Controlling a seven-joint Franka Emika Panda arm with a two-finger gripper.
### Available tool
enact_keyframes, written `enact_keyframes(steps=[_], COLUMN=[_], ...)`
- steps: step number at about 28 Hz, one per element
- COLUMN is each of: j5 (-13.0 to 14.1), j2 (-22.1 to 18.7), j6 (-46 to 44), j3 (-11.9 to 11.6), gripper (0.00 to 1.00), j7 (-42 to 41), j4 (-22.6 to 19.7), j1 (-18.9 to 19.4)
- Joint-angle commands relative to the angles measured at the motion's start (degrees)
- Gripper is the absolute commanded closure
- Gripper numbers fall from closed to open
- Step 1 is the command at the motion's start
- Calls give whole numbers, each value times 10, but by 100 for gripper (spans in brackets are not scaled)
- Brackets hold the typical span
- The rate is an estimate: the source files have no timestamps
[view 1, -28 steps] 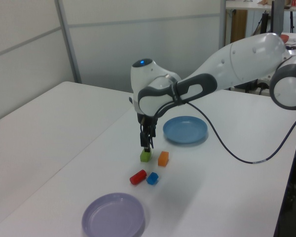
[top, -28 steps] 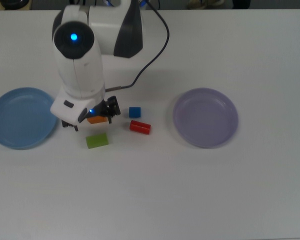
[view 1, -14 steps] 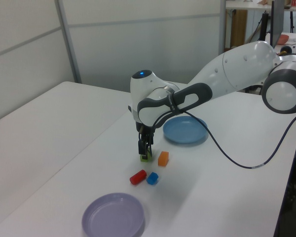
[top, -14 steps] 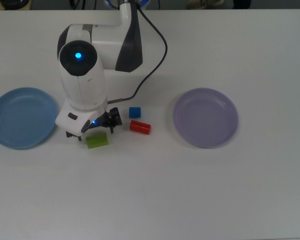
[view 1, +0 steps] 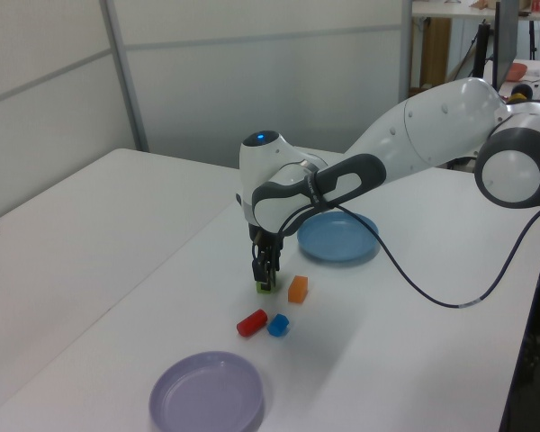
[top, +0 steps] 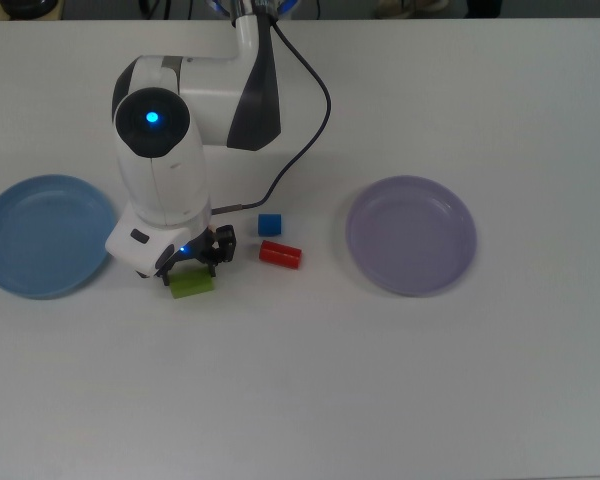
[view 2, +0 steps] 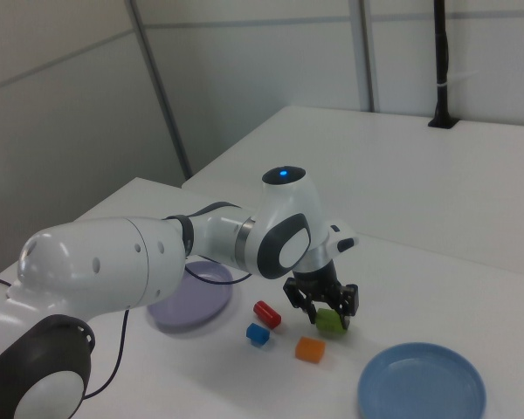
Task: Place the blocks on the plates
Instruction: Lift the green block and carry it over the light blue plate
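Straddling the green block [view 2: 330,321], the fingers [view 2: 348,301] stand apart on either side of it.

My arm [view 1: 414,135] bends down to the table, my gripper [view 2: 321,307] pointing straight down, its fingers spread low near the surface.

A lab: a white worktable [view 1: 90,270], plain partition walls [view 1: 252,72] and a robot arm [view 1: 414,126].
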Motion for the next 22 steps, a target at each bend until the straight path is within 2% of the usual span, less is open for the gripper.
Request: enact_keyframes(steps=[1,3,4,5,10,15,22], j5=[3,16,40,48,69,70,58], j2=[-10,-27,-46,-53,-78,-70,-32], j6=[10,6,-4,-13,-39,-33,-18], j3=[-5,-4,-4,-5,-6,-6,-9], gripper=[81,81,81,81,81,80,79], j7=[7,4,1,-4,-61,-104,-110], j4=[1,1,1,1,3,3,16], j1=[-7,-22,-35,-39,-94,-145,-163])
